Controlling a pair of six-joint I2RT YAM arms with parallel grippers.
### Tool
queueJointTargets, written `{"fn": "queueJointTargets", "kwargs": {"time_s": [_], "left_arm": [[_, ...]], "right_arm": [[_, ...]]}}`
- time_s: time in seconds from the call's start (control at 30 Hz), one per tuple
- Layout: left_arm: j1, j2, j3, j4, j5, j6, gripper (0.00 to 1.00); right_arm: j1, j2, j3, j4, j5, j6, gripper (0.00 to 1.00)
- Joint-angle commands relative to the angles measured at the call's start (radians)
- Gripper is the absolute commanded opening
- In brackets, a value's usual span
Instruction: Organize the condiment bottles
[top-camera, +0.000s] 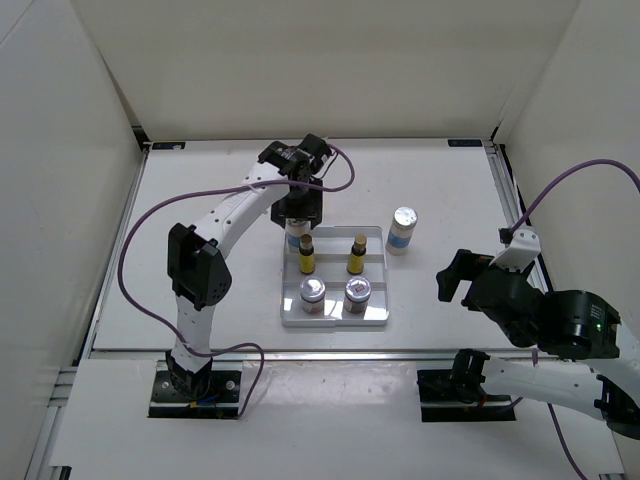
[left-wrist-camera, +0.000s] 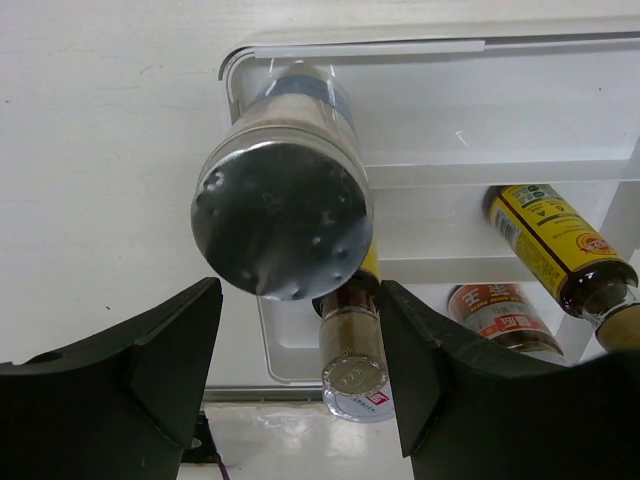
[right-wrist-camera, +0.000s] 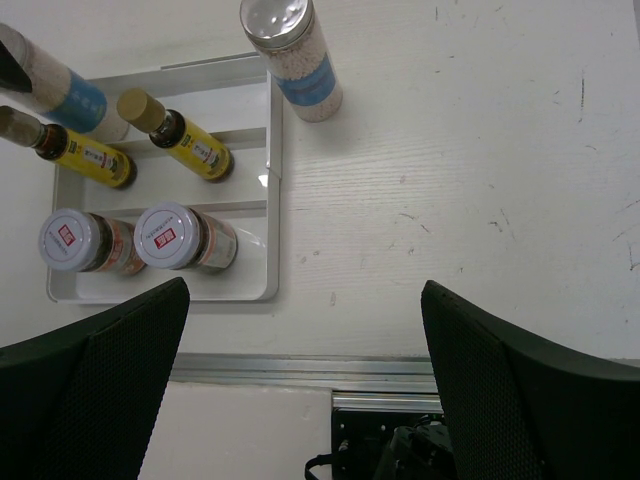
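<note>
my left gripper (left-wrist-camera: 300, 300): fingers wide, straddling white bottle (left-wrist-camera: 285, 215) in tray (left-wrist-camera: 520, 120) corner
my right gripper (right-wrist-camera: 305, 290): wide, holding nothing
second white bottle (right-wrist-camera: 295, 60): beside tray

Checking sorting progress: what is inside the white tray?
The tray holds two red-label jars in front, two yellow bottles in the middle, and one white bottle back left. The left gripper covers most of it from above.

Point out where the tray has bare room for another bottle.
The tray's back step, right half: bare between the white bottle under the left gripper and the right wall. Middle step (yellow bottles) and front step (jars) are full.
</note>
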Motion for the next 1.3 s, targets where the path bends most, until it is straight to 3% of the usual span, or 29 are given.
{"fn": "queueJointTargets", "kwargs": {"time_s": [0.0,0.4,0.63,0.73,0.97,1.07,1.1,1.2,1.27], "left_arm": [[-0.005,-0.015,0.056,0.011,-0.031,0.001,0.75],[-0.005,0.003,0.134,0.011,-0.042,0.020,0.77],[0.096,-0.107,0.077,0.011,-0.099,0.059,0.92],[0.148,-0.178,-0.004,0.011,-0.152,0.091,1.00],[0.205,-0.386,-0.362,0.139,-0.319,0.147,1.00],[0.205,-0.495,-0.502,0.208,-0.283,0.136,1.00],[0.205,-0.533,-0.534,0.250,-0.283,0.126,1.00],[0.205,-0.581,-0.637,0.284,-0.325,0.115,1.00],[0.205,-0.590,-0.696,0.284,-0.353,0.106,1.00]], "right_arm": [[0.001,-0.008,-0.004,-0.146,0.018,0.004,1.00],[0.001,-0.008,-0.004,-0.146,0.018,0.004,1.00],[0.001,0.035,-0.004,-0.135,0.018,0.004,1.00],[0.001,0.089,0.008,-0.123,0.009,-0.031,1.00],[-0.019,0.343,0.151,-0.011,-0.002,-0.120,1.00],[-0.121,0.476,0.244,0.058,-0.061,-0.243,1.00],[-0.210,0.506,0.289,0.080,-0.101,-0.278,1.00],[-0.409,0.633,0.312,0.188,-0.327,-0.416,1.00],[-0.479,0.693,0.341,0.215,-0.417,-0.467,1.00]]}}
